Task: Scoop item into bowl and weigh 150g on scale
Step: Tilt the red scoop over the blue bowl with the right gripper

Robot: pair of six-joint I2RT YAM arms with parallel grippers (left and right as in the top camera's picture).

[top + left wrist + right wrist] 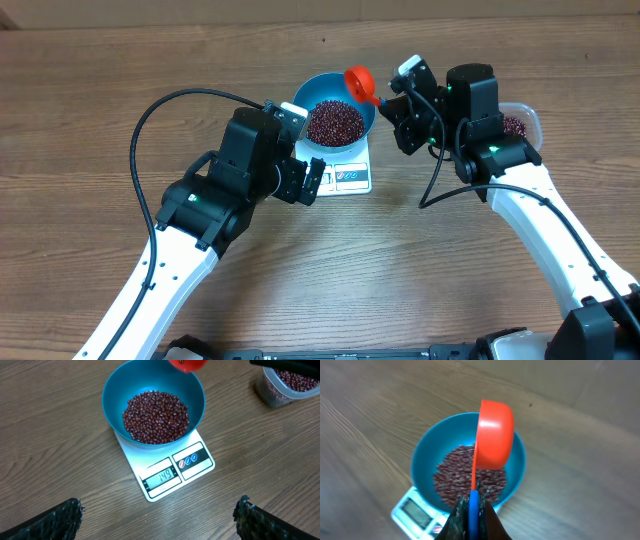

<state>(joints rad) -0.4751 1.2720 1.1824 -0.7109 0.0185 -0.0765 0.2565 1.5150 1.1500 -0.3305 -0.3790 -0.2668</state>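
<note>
1. Your right pincer (474, 505) is pinching the red scoop (495, 435) by its handle, holding it ahead over the blue bowl (420, 465).
2. Your left pincer (157, 517) is standing spread, the beans (156, 416) sitting in that bowl on the scale (170, 467) just ahead of it.

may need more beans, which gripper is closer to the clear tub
Right. The right gripper, shut on the red scoop, is between bowl and tub; the left gripper is past the scale, farther off.
</note>
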